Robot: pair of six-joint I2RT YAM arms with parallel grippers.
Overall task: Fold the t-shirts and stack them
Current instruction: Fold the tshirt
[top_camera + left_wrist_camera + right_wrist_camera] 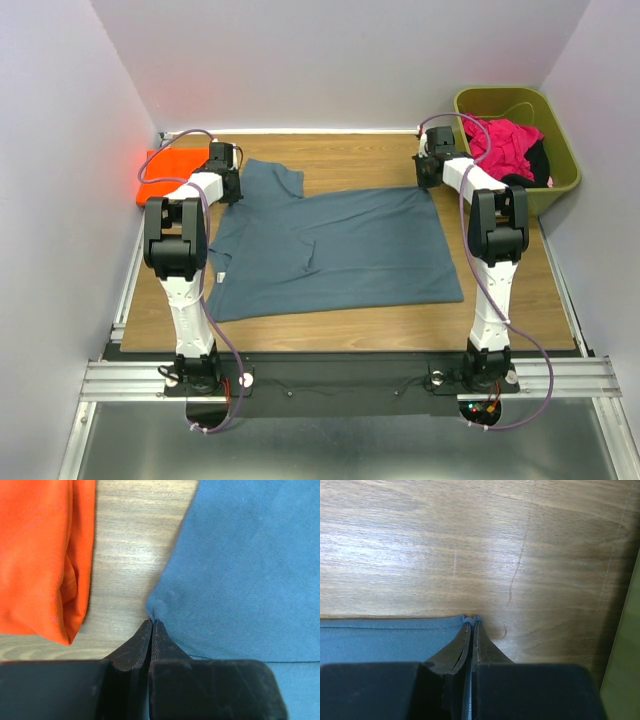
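Observation:
A slate blue-grey t-shirt (330, 245) lies spread across the middle of the table. My left gripper (228, 185) is shut on its far left edge; in the left wrist view the closed tips (151, 622) pinch the blue cloth (240, 565). My right gripper (428, 172) is shut on the shirt's far right corner; in the right wrist view the tips (471, 622) pinch the hemmed corner (385, 637). A bright orange t-shirt (172, 168) lies folded at the far left corner, also in the left wrist view (40, 555), just left of my left gripper.
An olive green bin (562, 165) stands at the far right with pink and dark clothes (508, 148) in it; its wall shows in the right wrist view (625, 670). Walls enclose the table on three sides. Bare wood (350, 150) lies behind the blue shirt.

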